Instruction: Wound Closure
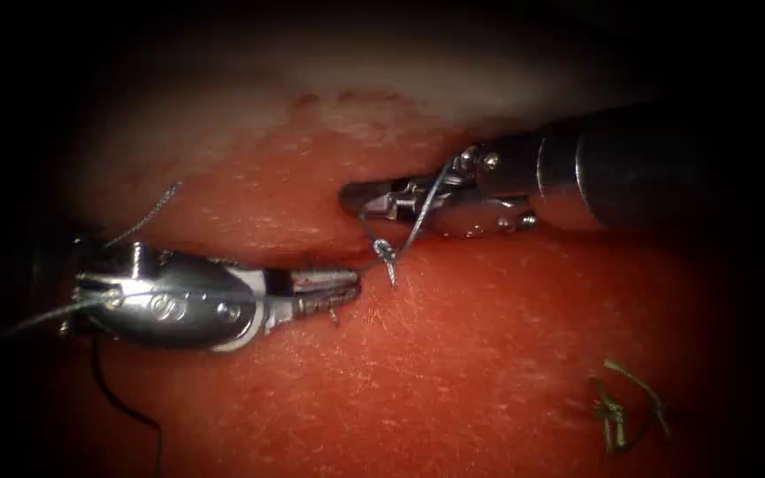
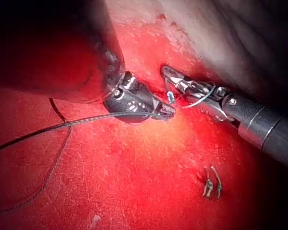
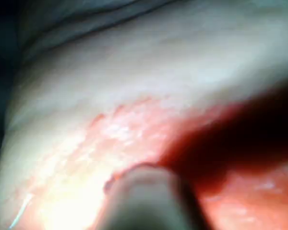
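Closest to the lens, the left tool [image 1: 334, 290] lies low over the tissue [image 1: 453, 354], its jaws nearly pressed together near the middle of the cut [image 1: 312, 252]; whether they pinch anything I cannot tell. Just beyond its tip sits the knot [image 1: 385, 254], snug on the cut, with thread [image 1: 418, 221] running up from it across the right tool [image 1: 374, 196], whose jaws look closed; I cannot tell whether they grip that strand. More thread [image 2: 48, 129] trails back past the left tool's wrist. I would judge the thread light, limp and slippery, best taken a little way off the knot, and the tissue soft and easily torn. Cut ends of thread [image 1: 617, 412] lie well apart to the right.
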You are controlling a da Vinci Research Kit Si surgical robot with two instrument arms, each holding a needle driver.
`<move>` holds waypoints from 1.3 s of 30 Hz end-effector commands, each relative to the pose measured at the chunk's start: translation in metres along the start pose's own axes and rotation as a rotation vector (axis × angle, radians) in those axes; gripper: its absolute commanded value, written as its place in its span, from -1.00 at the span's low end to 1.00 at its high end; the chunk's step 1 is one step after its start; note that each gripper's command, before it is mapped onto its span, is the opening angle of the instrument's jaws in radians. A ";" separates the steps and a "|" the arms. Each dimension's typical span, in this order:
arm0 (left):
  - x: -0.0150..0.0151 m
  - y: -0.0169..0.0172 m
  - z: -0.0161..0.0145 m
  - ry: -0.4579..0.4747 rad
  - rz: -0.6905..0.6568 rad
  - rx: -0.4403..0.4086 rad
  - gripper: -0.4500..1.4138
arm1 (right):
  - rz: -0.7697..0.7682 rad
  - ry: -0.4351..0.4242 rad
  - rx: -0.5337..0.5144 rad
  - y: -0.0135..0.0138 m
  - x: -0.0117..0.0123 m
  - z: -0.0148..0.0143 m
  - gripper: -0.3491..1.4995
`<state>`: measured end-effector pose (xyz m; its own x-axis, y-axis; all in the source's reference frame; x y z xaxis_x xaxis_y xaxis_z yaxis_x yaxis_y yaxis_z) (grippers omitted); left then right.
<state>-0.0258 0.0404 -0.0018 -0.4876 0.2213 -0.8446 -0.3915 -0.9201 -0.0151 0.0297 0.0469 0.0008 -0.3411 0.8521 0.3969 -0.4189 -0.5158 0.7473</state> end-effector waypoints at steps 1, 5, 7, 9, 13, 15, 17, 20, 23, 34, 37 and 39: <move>-0.0005 0.0004 0.0003 0.000 -0.002 -0.006 -0.89 | -0.048 0.027 -0.007 -0.0001 -0.0003 -0.0003 -1.00; -0.0006 -0.0018 -0.0006 -0.013 -0.006 0.002 -0.89 | -0.113 0.109 0.017 -0.0016 -0.0009 -0.0013 -1.00; -0.0007 -0.0034 -0.0014 -0.022 -0.010 0.015 -0.89 | -0.138 0.124 0.020 -0.0021 -0.0013 -0.0018 -1.00; -0.0007 -0.0061 -0.0031 -0.043 0.000 0.042 -0.89 | -0.186 0.143 0.038 -0.0028 -0.0020 -0.0027 -1.00; -0.0008 -0.0100 -0.0058 -0.072 -0.015 0.082 -0.89 | -0.234 0.148 0.055 -0.0029 -0.0027 -0.0036 -1.00; -0.0008 -0.0114 -0.0067 -0.082 -0.016 0.097 -0.89 | -0.247 0.148 0.055 -0.0027 -0.0030 -0.0039 -1.00; -0.0008 -0.0124 -0.0073 -0.090 -0.014 0.107 -0.89 | -0.255 0.147 0.056 -0.0025 -0.0033 -0.0041 -1.00; -0.0004 -0.0143 -0.0085 -0.106 0.000 0.126 -0.89 | -0.271 0.136 0.060 -0.0020 -0.0042 -0.0050 -1.00; 0.0000 -0.0152 -0.0095 -0.112 0.012 0.129 -0.89 | -0.285 0.128 0.065 -0.0018 -0.0048 -0.0053 -1.00; 0.0014 -0.0218 -0.0186 -0.152 0.036 0.142 -0.89 | -0.339 0.105 0.064 -0.0006 -0.0048 -0.0068 -1.00; 0.0006 -0.0223 -0.0208 -0.162 0.037 0.151 -0.89 | -0.344 0.101 0.067 0.0001 -0.0047 -0.0072 -1.00; 0.0002 -0.0223 -0.0217 -0.165 0.036 0.155 -0.89 | -0.346 0.100 0.062 0.0004 -0.0048 -0.0073 -1.00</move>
<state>0.0006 0.0540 -0.0142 -0.6219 0.2519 -0.7414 -0.4822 -0.8692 0.1091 0.0244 0.0424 -0.0054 -0.2705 0.9608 0.0604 -0.4732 -0.1873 0.8608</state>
